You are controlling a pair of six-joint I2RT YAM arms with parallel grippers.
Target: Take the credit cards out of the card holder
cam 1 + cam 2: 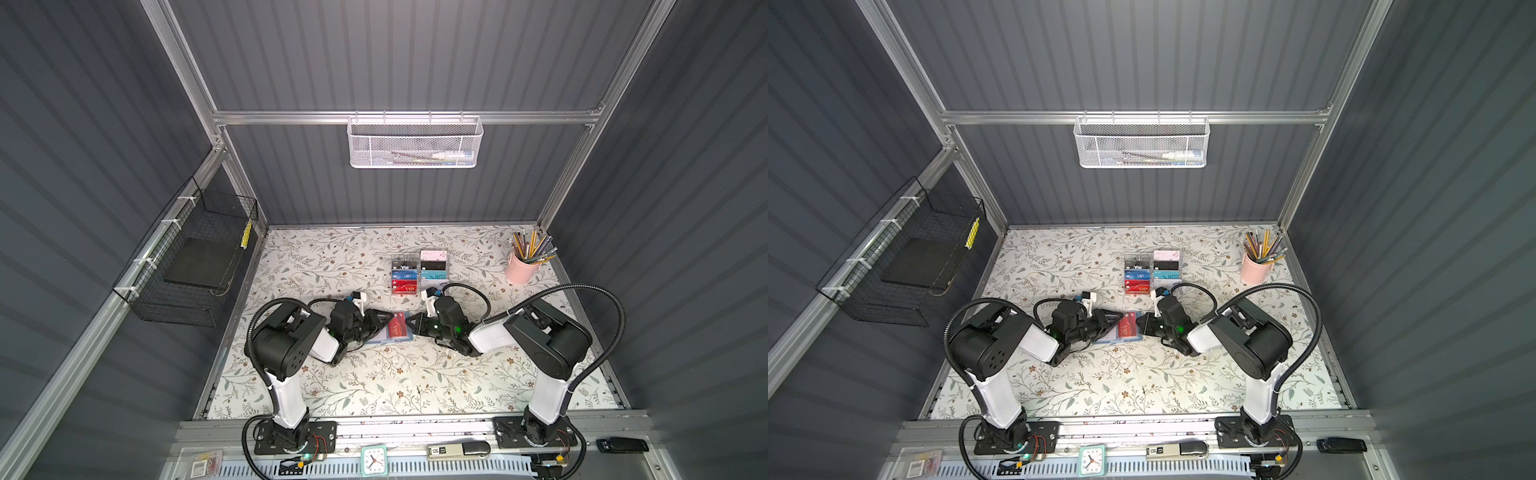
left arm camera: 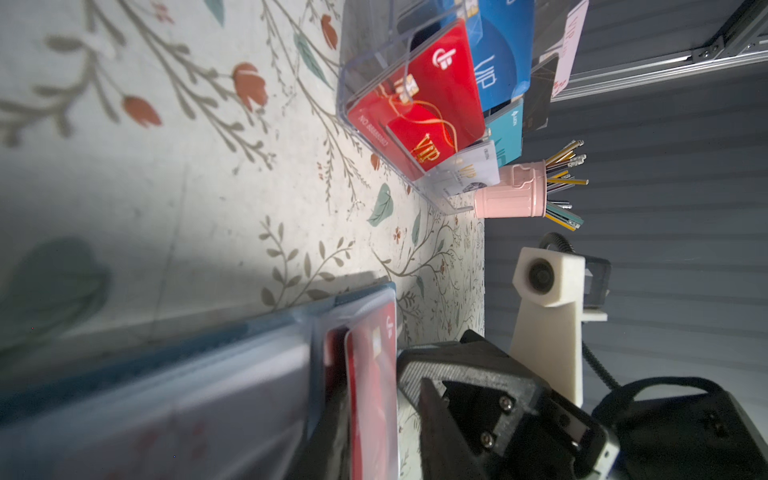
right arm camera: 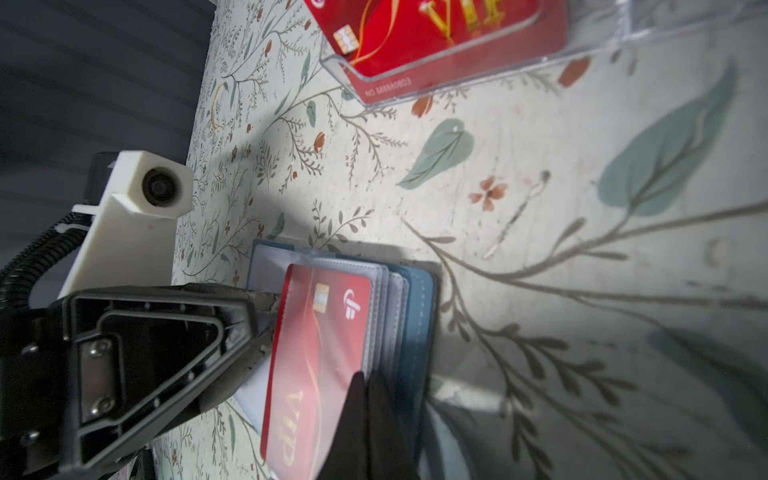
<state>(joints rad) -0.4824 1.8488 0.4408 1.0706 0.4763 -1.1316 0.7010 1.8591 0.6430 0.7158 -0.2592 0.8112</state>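
Right wrist view: the card holder (image 3: 419, 332) is seen lying open on the floral table (image 3: 519, 137), apparently pinned by the clenched right gripper (image 3: 365, 388) so the red card (image 3: 320, 353) can be drawn out. The left gripper (image 3: 264, 330) is set at the card's edge, but it is not yet clamped. Grey ribbed walls (image 3: 83, 62) are seen behind.

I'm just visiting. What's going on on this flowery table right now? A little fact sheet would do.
card holder: lying open, mid-table
red card: inside a clear sleeve, its edge sticking out
left gripper: fingertips at the red card's edge, not yet clamped
right gripper: shut, tip on the sleeves' opposite side
clear rack: behind, stocked with cards
pink pencil cup: far right corner
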